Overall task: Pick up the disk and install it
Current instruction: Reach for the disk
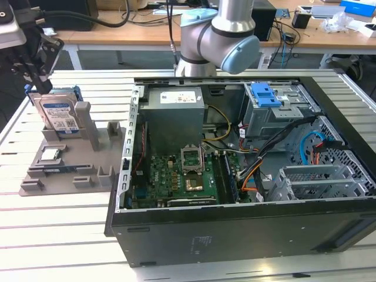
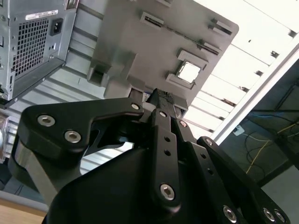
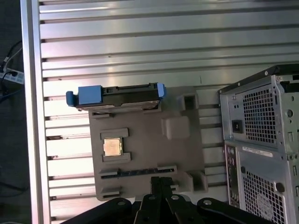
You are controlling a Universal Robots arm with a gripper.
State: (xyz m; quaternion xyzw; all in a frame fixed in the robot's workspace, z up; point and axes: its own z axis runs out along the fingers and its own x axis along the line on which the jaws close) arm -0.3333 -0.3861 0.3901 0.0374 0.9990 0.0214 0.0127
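Observation:
The disk point(image 1: 57, 115) stands on edge in a slot at the back of a grey holder point(image 1: 97, 154), on the exterior view's left. Its white label with a blue band faces the camera, and a blue carrier frame runs around it. In the first wrist view I look down on the disk's point(image 3: 117, 95) top edge, with blue tabs at both ends. My black gripper point(image 1: 42, 79) hangs above the holder, apart from the disk. Its fingers point(image 3: 157, 185) are pressed together with nothing between them. They show the same in the second wrist view point(image 2: 161, 99).
A small square silver chip point(image 3: 113, 146) lies in a pocket of the holder. The open computer case point(image 1: 235, 147) lies on the slatted metal table point(image 1: 59, 223) beside the holder. A drive cage with a blue bracket point(image 1: 264, 94) sits at the case's back right. Cables cross the case interior.

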